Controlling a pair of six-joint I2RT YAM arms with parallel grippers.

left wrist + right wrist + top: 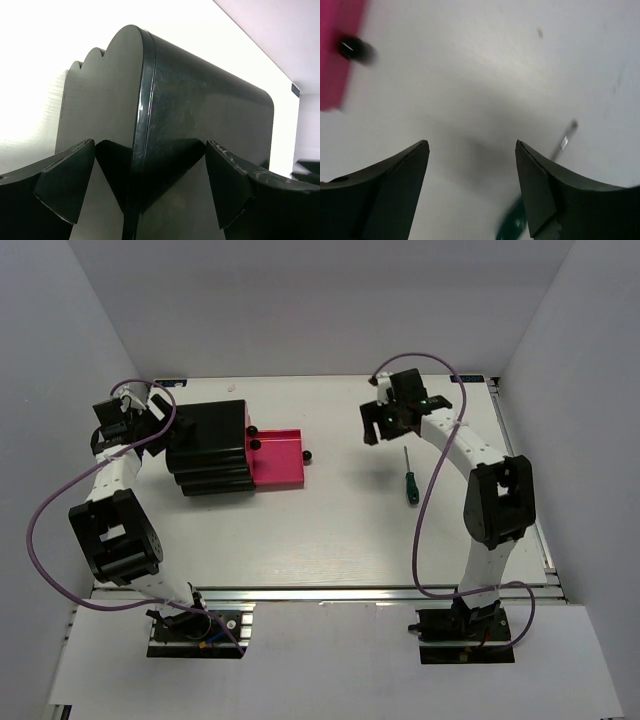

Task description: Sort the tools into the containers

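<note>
Writing: I can read no brand or lettering anywhere. A small dark tag [295, 90] far beyond my left pincer has marks too small to make out.
Left pincer [150, 187]: spread wide, with its fingers [65, 182] standing either side of the rounded corner of the black cabinet [200, 125]. I cannot tell whether either finger touches it.
Right pincer [470, 192]: spread, with nothing between the fingers, hanging over bare counter [485, 75].
Green-handled screwdriver [409, 480]: lies on the counter near my right pincer, on its arm-base side. In the wrist view it is blurred, and its handle is cut off by the lower edge and partly behind one finger.
Pink drawer [275, 458]: pulled out of the cabinet, on the far side of it from my left pincer and well apart from my right. The right wrist view shows only a blurred corner and its black knob [352, 48].
Inside the drawer: too small from above for me to tell.
Other drawers: hidden under the cabinet top; only two more knobs [252, 430] show.
</note>
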